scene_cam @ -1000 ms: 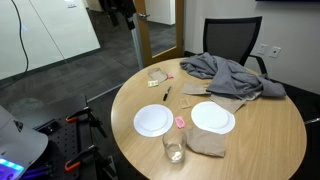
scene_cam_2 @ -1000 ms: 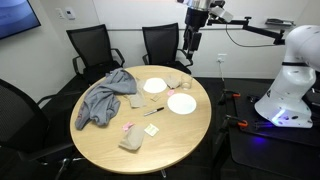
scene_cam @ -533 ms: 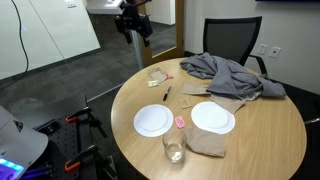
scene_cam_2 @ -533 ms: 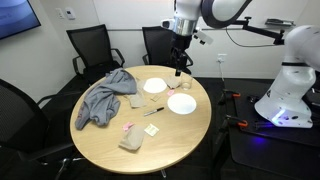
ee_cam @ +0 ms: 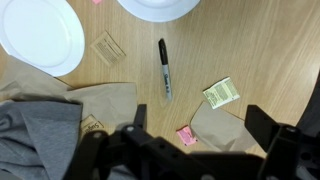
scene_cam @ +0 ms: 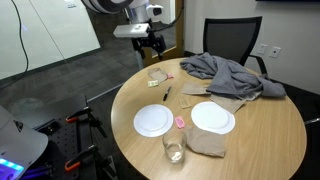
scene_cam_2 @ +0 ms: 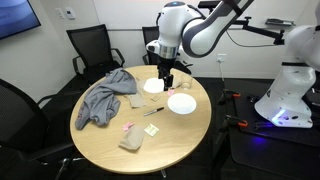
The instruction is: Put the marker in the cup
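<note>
Round table [scene_cam: 270,140] with a smooth light wood-grain top, its far rim cut off by a crumpled grey cloth [scene_cam: 228,72] of soft folds. Two round, flat white plates [scene_cam: 152,121] [scene_cam: 212,118] lie side by side; in the wrist view both are cropped by the frame edge. A creased tan paper napkin [scene_cam: 207,143] lies near the front rim. The dark gripper [ee_cam: 200,150] hangs over the table, its fingers [ee_cam: 264,125] spread wide and holding nothing, their outlines blurred and partly out of frame. The short clear glass cup [scene_cam: 173,148] stands upright just beside the napkin; its contents cannot be made out. The thin black marker [ee_cam: 163,68] lies flat on bare wood near the plates, apart from the cup. A small pink object [ee_cam: 186,134] lies just beside the napkin.
</note>
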Available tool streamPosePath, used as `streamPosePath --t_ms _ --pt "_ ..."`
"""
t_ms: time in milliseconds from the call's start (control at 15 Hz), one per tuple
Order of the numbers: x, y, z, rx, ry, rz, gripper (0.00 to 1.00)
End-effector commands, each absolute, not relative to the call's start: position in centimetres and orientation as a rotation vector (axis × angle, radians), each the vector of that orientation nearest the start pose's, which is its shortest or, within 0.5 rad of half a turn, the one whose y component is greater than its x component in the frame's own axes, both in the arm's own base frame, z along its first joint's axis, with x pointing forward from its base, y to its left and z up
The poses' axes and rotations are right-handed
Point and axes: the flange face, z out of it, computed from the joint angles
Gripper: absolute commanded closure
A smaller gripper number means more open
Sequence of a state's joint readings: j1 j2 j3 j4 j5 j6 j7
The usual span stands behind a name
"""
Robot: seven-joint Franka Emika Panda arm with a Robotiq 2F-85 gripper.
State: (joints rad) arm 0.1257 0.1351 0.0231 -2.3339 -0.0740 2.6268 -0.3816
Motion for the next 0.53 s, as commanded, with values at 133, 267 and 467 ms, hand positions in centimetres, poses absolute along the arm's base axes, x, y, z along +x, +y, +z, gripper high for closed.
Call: streamPosePath --t_ms 133,267,467 --pt "56.3 8.4 25.7 -3.081 -0.989 -0.195 0.00" --pt "57.0 8.4 24.4 -3.080 -1.019 -0.174 0.00" --pt "57.9 8.0 22.3 -3.087 -1.037 -0.145 0.00"
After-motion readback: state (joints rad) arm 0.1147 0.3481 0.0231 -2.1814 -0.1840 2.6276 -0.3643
